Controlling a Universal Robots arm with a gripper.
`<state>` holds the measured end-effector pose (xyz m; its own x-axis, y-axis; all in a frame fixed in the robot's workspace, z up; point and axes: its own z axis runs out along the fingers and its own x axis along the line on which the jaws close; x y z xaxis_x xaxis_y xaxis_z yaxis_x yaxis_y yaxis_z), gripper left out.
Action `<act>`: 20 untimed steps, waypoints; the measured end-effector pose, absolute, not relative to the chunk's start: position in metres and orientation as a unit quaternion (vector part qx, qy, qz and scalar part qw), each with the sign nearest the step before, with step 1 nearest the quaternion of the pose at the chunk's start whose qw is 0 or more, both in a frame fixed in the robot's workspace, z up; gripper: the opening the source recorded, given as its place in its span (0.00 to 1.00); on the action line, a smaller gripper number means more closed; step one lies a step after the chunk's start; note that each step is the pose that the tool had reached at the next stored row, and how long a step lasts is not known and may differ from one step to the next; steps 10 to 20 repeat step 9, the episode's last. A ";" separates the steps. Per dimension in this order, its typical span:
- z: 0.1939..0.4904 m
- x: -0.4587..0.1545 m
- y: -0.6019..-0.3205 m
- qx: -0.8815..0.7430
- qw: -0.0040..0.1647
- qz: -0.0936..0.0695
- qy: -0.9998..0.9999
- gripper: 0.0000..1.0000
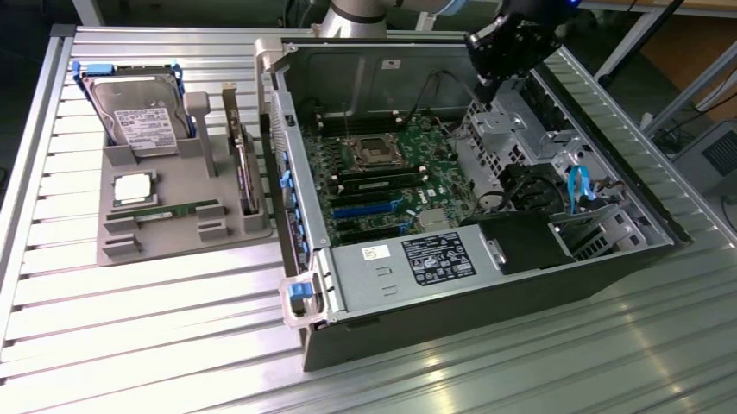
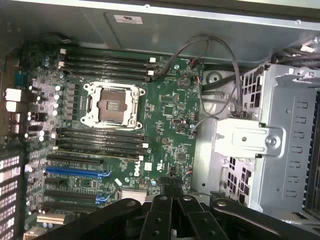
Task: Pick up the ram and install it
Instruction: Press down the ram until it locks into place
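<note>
Gripper (image 1: pixel 493 86) poised over open computer case (image 1: pixel 645 250), fingers (image 2: pixel 172 187) clenched, nothing grasped. Ram (image 1: pixel 171 211) seen flat on grey tray (image 1: pixel 116 250), well apart toward exterior view's left, long axis running roughly left-right in that view. Motherboard (image 2: pixel 170 105) seen below fingers.

tool (image 2: pixel 172 192) base cut off, label (image 2: pixel 128 19) text unreadable

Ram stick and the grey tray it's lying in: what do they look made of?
Ram: green circuit board, matte, dark chips along it; likely fibreglass laminate. Tray: uniform dull grey with moulded blocky ribs; looks like plastic, possibly printed.
</note>
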<state>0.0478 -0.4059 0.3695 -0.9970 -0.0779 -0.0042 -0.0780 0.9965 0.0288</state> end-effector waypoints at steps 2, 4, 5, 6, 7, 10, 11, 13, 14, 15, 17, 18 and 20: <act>0.369 0.048 -0.406 -0.019 0.002 0.014 1.000 0.10; 0.369 0.048 -0.406 -0.002 0.002 0.014 1.000 0.10; 0.369 0.048 -0.406 0.003 0.002 0.014 1.000 0.10; 0.369 0.048 -0.406 0.004 0.002 0.014 1.000 0.10; 0.369 0.048 -0.406 0.004 0.002 0.014 1.000 0.10; 0.369 0.048 -0.406 0.004 0.002 0.014 1.000 0.10; 0.369 0.048 -0.406 0.004 0.002 0.014 1.000 0.10; 0.369 0.048 -0.406 0.004 0.002 0.014 1.000 0.10; 0.369 0.048 -0.406 0.004 0.002 0.014 1.000 0.10; 0.369 0.048 -0.406 0.004 0.002 0.014 1.000 0.10; 0.369 0.048 -0.406 0.004 0.002 0.014 1.000 0.10; 0.369 0.048 -0.406 0.004 0.002 0.014 1.000 0.10; 0.369 0.048 -0.406 0.004 0.002 0.014 1.000 0.10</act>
